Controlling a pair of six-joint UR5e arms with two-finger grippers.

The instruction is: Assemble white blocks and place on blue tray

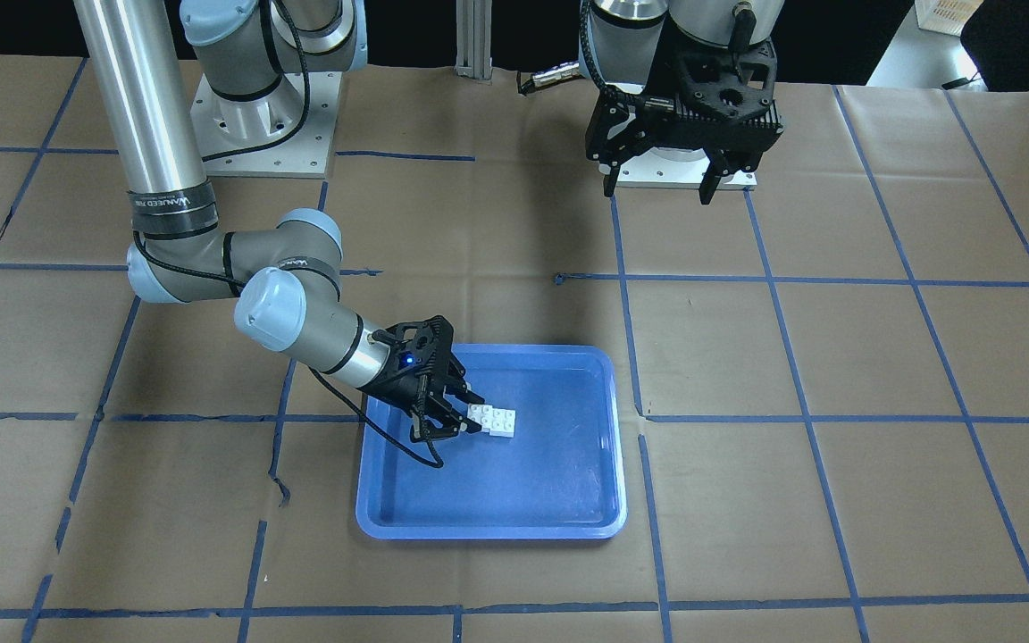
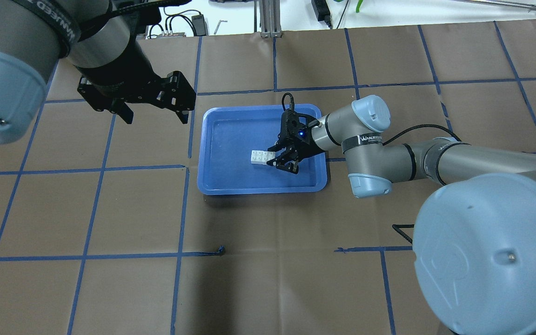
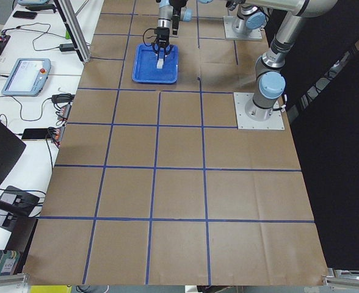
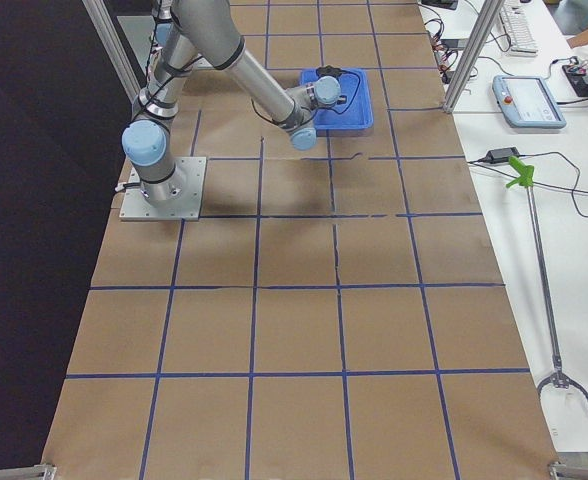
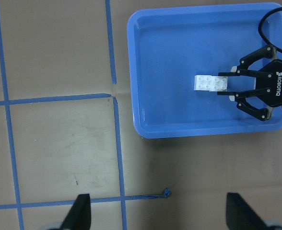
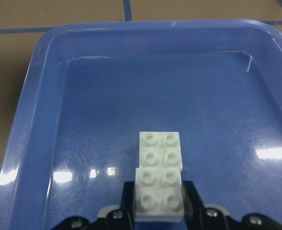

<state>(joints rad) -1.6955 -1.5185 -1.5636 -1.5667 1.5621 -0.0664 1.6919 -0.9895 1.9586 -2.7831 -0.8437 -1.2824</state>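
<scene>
Right gripper (image 1: 474, 413) nearly closed, clamped on the nearer of the two white blocks (image 1: 495, 420) — both inside the blue tray (image 1: 488, 529).
The pair lies end to end at the tray's middle, lower centre of the front view. Best to open gently, then rise straight up — no sideways drag.

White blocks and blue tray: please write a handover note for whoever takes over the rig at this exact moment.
Right gripper: low in the blue tray, jaws closed around one end of the white blocks.
Left gripper: open, empty, held near its base, away from the tray.
Done: both blocks are inside the tray, end to end, all eight studs showing.
Left: I cannot tell whether they are actually joined. Check that, then release and withdraw the right arm.
</scene>
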